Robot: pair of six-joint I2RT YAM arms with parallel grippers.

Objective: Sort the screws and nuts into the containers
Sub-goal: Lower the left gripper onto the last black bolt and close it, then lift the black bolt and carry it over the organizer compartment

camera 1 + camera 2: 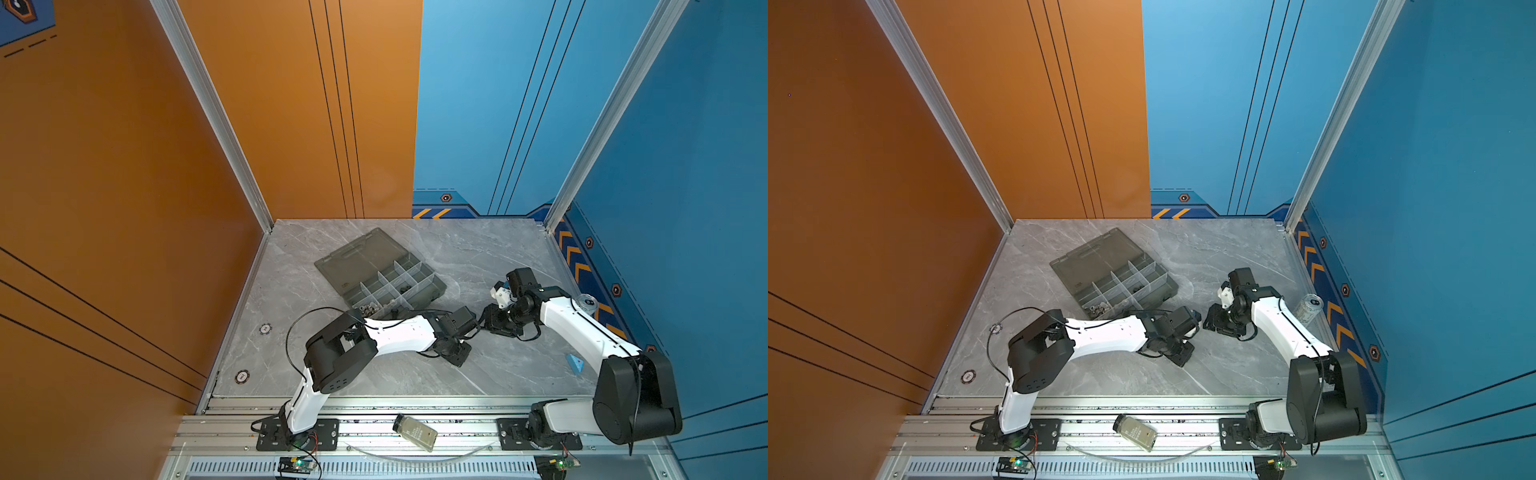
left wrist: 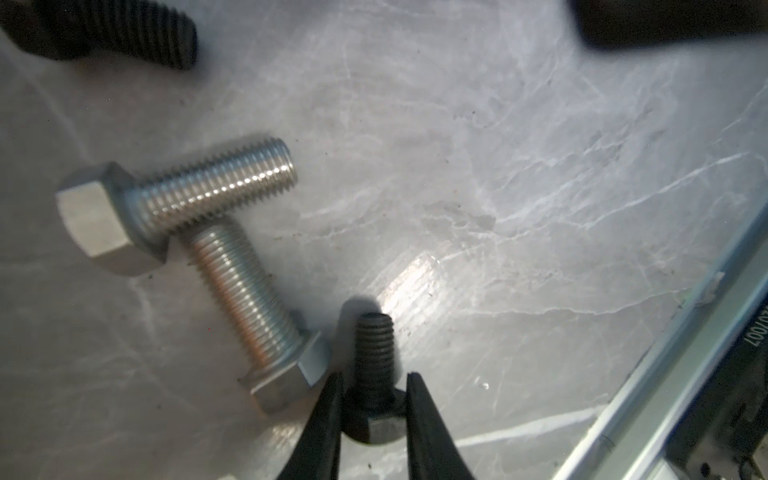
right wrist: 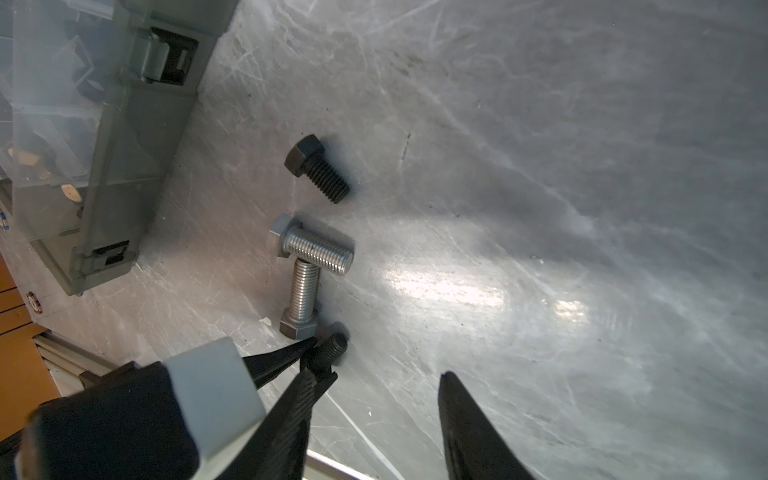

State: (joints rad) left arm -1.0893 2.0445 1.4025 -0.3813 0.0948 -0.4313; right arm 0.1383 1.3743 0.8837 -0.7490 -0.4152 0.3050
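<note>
The left gripper [image 2: 374, 376] is pinching a small matte-black hex bolt [image 2: 376, 345] by its head, with the ridged black fingers [image 2: 428, 428] pressed against it from both sides. The threaded shaft is pointing away from the gripper, low over the grey veined marble counter [image 2: 540, 187]. Whether the bolt is clear of the surface cannot be told.

Just beside it, two shiny silver hex bolts [image 2: 216, 183] are lying in a T, one thick shaft resting across the other's tip. A second black hex bolt [image 3: 318, 168] is lying a little apart, beyond them. The right gripper [image 3: 388, 376] is hanging close by with its fingers spread, gripping nothing.

Near the bolts, the smoky-grey plastic organiser box [image 3: 120, 158] is sitting open with its flat hinged lid [image 1: 359, 253] folded back. Pale translucent dividers [image 1: 390, 282] are splitting the box into rectangular cells. One near corner cell is holding small shiny silver pieces [image 1: 370, 308].

On the aluminium rail, a clear bottle [image 1: 415, 432] is lying with its olive label too small to read. Characters resembling "007" [image 2: 756, 345] are showing on a dark part past the counter's edge.
</note>
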